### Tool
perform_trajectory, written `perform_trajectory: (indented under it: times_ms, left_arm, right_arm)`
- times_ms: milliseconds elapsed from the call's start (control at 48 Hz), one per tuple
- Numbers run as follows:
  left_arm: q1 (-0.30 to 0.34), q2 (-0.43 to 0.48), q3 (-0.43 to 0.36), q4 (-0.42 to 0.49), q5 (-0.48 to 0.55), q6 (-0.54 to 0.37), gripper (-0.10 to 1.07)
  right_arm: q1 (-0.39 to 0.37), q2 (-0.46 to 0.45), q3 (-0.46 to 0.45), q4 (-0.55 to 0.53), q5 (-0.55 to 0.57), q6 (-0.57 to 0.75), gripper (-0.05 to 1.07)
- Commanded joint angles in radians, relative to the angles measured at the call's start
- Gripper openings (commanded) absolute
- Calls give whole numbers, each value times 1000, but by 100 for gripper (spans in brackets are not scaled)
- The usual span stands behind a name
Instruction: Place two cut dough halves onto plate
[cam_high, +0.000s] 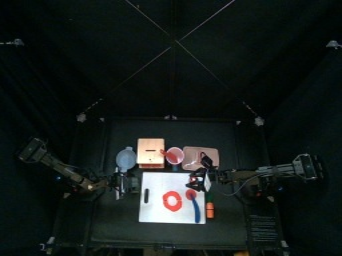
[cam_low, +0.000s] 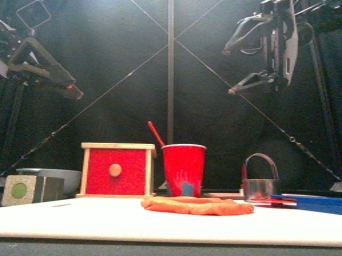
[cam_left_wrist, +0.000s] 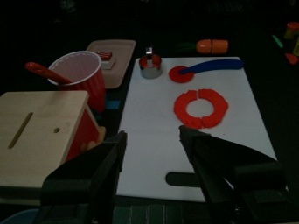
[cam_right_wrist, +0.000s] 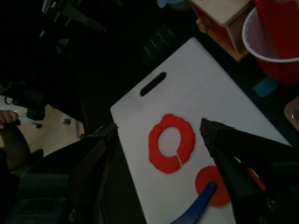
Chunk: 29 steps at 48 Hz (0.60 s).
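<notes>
The two dough halves (cam_left_wrist: 205, 107) lie together as a red ring on the white board (cam_left_wrist: 152, 122), with thin cuts between them; the ring also shows in the top view (cam_high: 174, 201), low in the front view (cam_low: 197, 205) and in the right wrist view (cam_right_wrist: 172, 142). Behind the board, beside the red cup (cam_high: 175, 155), sits the pale pink plate (cam_high: 199, 156) (cam_left_wrist: 114, 54), with a small toy item on it. My left gripper (cam_left_wrist: 158, 166) hovers open at the board's left end (cam_high: 123, 187). My right gripper (cam_right_wrist: 163, 166) is open above the board's back right corner (cam_high: 199, 183). Neither touches the dough.
An orange-tan wooden block (cam_high: 151, 152) stands left of the cup. A blue-handled tool with a red disc (cam_left_wrist: 184, 74) lies on the board near the ring. A small metal ring cutter (cam_low: 259, 180) stands at the right. A teal object (cam_high: 126, 157) sits far left.
</notes>
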Motion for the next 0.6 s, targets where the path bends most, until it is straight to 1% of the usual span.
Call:
perform_trajectory:
  times_ms: [0,229,438,479,583]
  left_arm:
    - [9,2,-15,5,-3,0,88]
    - [12,2,-12,6,-3,3,88]
    - [18,2,-14,17,-2,2,88]
    - [18,2,-15,17,-2,2,88]
    - [18,2,-18,17,0,2,88]
  right_arm:
    - [5,6,-17,17,-8,-2,102]
    - [17,58,-40,106,-3,-2,102]
    - [43,167,-77,318,80,23,102]
    - [57,206,-84,371,103,29,102]
    - [81,291,-117,456,127,32,102]
